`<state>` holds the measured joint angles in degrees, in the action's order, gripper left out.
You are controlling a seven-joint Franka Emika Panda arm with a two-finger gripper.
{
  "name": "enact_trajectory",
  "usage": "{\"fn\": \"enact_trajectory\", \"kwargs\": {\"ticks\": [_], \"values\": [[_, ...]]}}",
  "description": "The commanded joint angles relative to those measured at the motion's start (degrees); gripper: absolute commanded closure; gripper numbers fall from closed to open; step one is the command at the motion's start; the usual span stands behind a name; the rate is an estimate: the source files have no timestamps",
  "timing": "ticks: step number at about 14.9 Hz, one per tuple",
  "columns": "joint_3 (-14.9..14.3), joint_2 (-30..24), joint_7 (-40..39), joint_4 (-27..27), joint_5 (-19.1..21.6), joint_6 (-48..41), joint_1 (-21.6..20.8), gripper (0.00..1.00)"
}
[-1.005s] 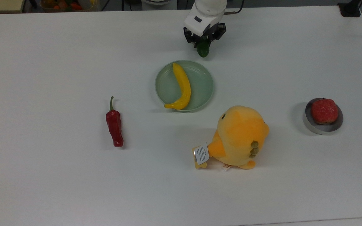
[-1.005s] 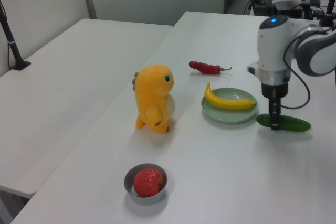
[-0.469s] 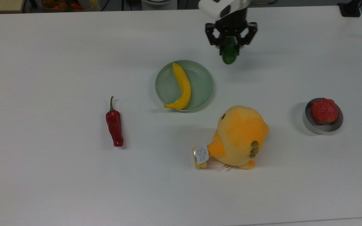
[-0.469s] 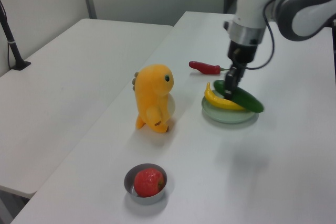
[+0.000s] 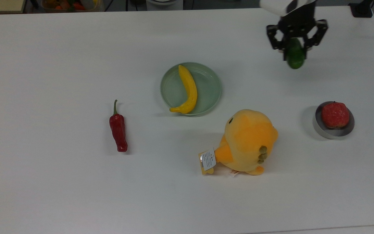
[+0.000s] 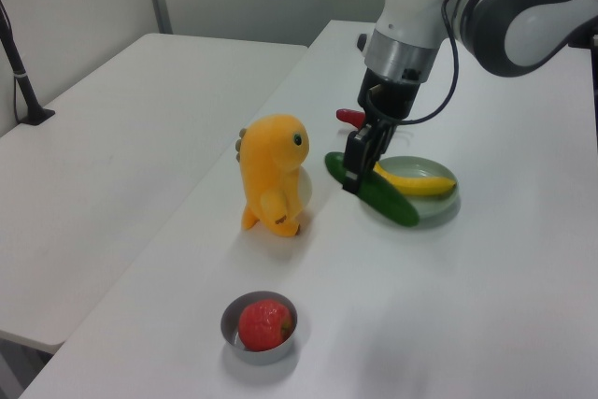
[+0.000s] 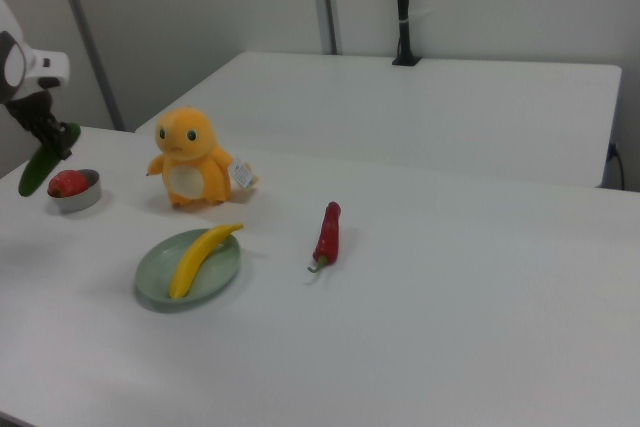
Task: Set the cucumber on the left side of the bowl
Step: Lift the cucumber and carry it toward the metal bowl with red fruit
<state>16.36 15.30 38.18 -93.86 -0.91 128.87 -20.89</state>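
The dark green cucumber (image 5: 295, 57) hangs above the table, tilted, with my gripper (image 5: 296, 43) shut on it near the far right edge in the top view. In the left view the cucumber (image 6: 385, 199) slants in front of the plate under my gripper (image 6: 360, 163). In the right view the cucumber (image 7: 44, 163) is at the far left, just above the bowl. The small silver bowl (image 5: 320, 131) holds a red fruit (image 5: 335, 114) and stands nearer the front, to the right of the plush; it is also in the left view as the bowl (image 6: 234, 330) and in the right view as the bowl (image 7: 80, 197).
A pale green plate (image 5: 210, 87) with a yellow banana (image 5: 188, 90) sits mid-table. An orange plush toy (image 5: 248, 141) stands between plate and bowl. A red chili pepper (image 5: 118, 130) lies at the top view's left. The table's far edge runs just behind the gripper.
My gripper lifted the cucumber off the table beside the plate and carried it to the top view's right, now past the plush and closer to the bowl.
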Motion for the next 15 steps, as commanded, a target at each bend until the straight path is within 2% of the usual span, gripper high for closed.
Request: {"fn": "enact_trajectory", "kwargs": {"ticks": [1, 2, 5, 7, 9, 12, 15], "values": [[-0.5, 7.4, 2.0, 7.5, -3.7, 5.1, -4.4, 0.88], [-0.5, 8.9, 2.9, 8.9, -4.1, 6.3, -5.8, 0.88], [-1.6, 16.5, 11.2, 13.9, -13.2, 13.7, -10.3, 0.88], [-1.5, 19.0, 16.1, 15.2, -18.1, 16.2, -10.7, 0.88], [-1.5, 20.8, 17.2, 16.4, -20.4, 19.7, -12.3, 0.88], [-1.7, 23.0, 17.3, 18.8, -21.2, 22.9, -13.4, 0.88], [-5.2, 24.2, 17.3, 19.7, -21.5, 26.2, -16.5, 0.88]]}}
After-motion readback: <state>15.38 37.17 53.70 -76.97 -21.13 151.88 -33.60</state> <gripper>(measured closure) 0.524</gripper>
